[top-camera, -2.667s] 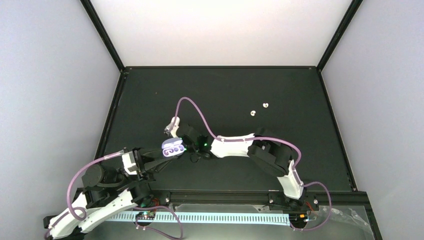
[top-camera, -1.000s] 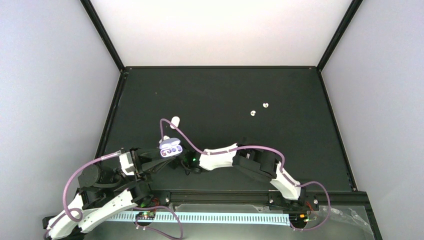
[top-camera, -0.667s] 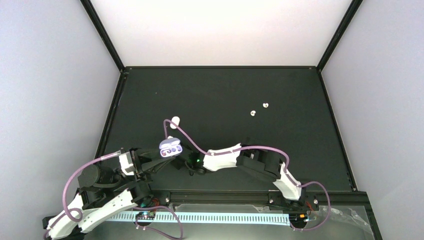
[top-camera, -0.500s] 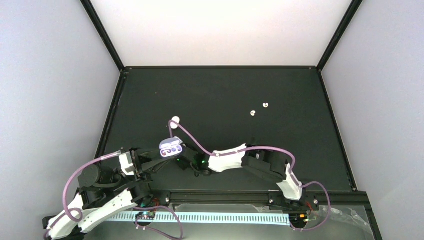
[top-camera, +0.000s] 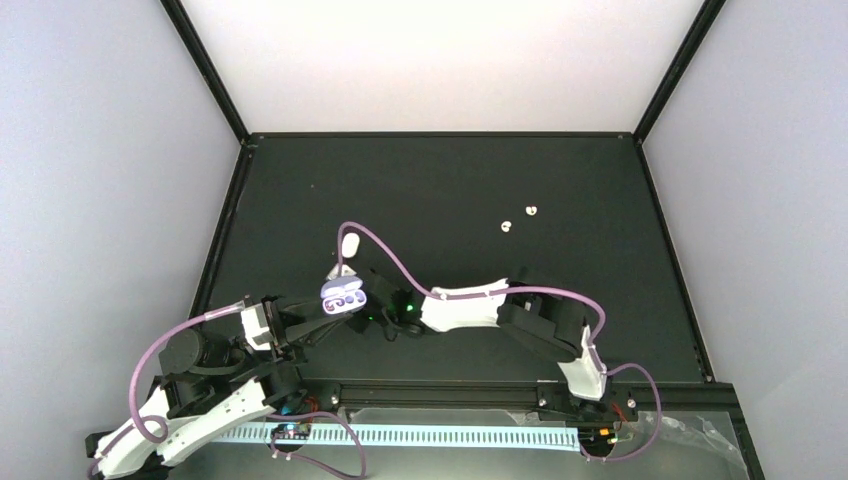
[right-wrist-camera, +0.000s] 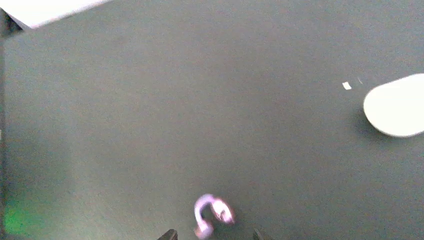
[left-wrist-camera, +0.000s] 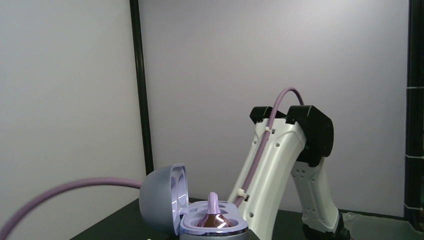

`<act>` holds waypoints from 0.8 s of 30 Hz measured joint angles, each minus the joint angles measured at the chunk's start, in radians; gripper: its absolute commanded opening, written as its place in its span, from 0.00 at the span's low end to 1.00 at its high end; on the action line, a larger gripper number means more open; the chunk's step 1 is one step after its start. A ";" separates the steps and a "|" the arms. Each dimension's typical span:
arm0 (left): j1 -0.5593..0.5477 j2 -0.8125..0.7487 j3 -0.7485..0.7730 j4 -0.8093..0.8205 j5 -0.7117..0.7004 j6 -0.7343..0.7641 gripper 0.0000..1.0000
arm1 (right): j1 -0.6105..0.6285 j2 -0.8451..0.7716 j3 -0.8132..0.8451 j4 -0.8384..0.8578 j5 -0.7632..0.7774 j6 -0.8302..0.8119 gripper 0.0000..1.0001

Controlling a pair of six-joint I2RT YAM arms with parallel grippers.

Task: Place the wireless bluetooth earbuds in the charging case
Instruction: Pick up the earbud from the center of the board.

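The purple case (top-camera: pixel 343 297) sits open near the left front of the table (top-camera: pixel 450 180), and the left gripper (top-camera: pixel 325 312) is closed tight around its base from the near-left side. Whether the case touches the table, the pictures do not show. In the left wrist view its lid (left-wrist-camera: pixel 161 199) stands tipped back on the left, and one purple earbud (left-wrist-camera: pixel 214 216) sits in a pocket of the case with its stem pointing up. Just to the right of the purple case is the right gripper (right-wrist-camera: pixel 214 234), pointing down at the table. Its jaws stand partly apart and have hold of nothing. A loose purple earbud (right-wrist-camera: pixel 212 214) lies on the table just ahead of the gap between the fingertips, clear of both of them, though that view is blurred and its pose is hard to read. The right arm (left-wrist-camera: pixel 280 160) rises behind the purple case in the left wrist view. A white case (top-camera: pixel 349 243), closed, lies on the table just beyond the purple case, on the side away from the arm bases. Two white earbuds (top-camera: pixel 506 226) lie near each other on the table, well apart from the purple case, off to its right and farther back.
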 measured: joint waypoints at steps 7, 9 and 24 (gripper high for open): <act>0.000 0.000 0.000 -0.002 0.000 0.000 0.01 | -0.024 0.132 0.242 -0.052 -0.141 -0.024 0.34; 0.000 0.000 0.000 -0.003 0.000 0.000 0.02 | -0.029 0.168 0.288 -0.081 -0.156 -0.027 0.34; 0.000 0.000 0.000 -0.015 -0.001 0.001 0.02 | -0.052 0.231 0.346 -0.211 -0.158 -0.026 0.26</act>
